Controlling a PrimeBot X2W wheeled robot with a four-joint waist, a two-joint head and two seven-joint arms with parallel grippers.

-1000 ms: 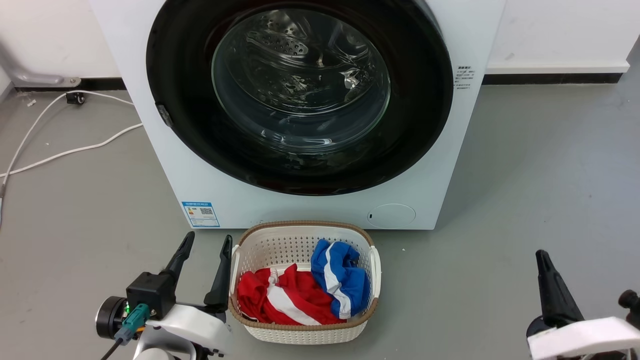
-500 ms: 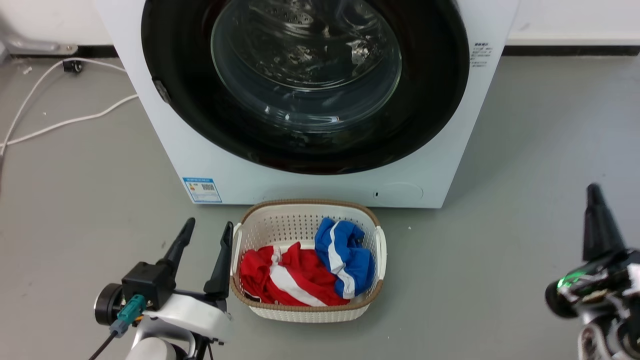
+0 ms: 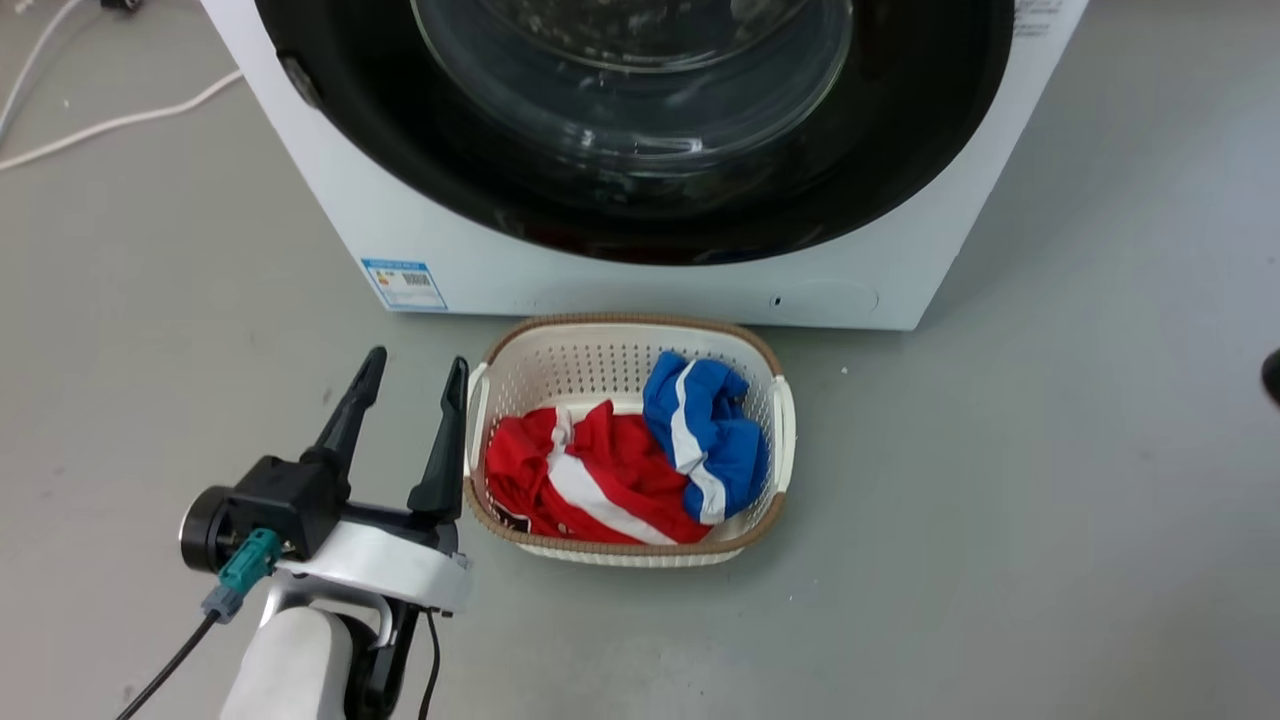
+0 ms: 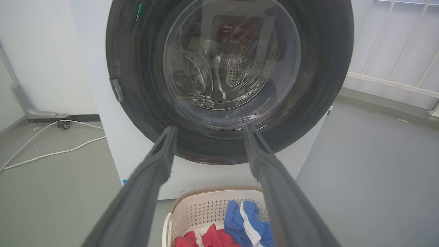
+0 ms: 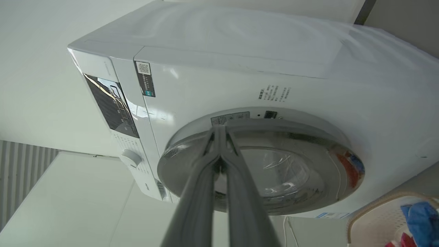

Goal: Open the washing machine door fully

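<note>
Door (image 3: 920, 130) sits ajar, its right edge a little away from the white front of the machine (image 3: 600, 290), its black ring glossy and the clear glass bowl at its centre showing the perforated drum behind. In the left wrist view a small metal hinge (image 4: 117, 90) shows on the ring's left edge. Low on the machine's front are a blue label (image 3: 404, 284) at the left and a round flap (image 3: 825, 298) at the right.

On the grey floor (image 3: 1000, 500), just in front of the machine, stands a white perforated basket (image 3: 620, 322) with a brown rim. It holds red-and-white clothing (image 3: 580, 480) and a blue-and-white piece (image 3: 705, 430). A white cable (image 3: 110, 122) runs over the floor at the machine's left.

The left gripper (image 3: 416, 358) hovers just beside the basket's left end, jaws apart and empty, fingers pointing towards the door, well short of it.

The right gripper (image 5: 219, 130) has its jaws together with nothing between them. In its own view the tips lie over the door's outer rim, on the side away from the basket. Whether they touch the rim I cannot tell.
</note>
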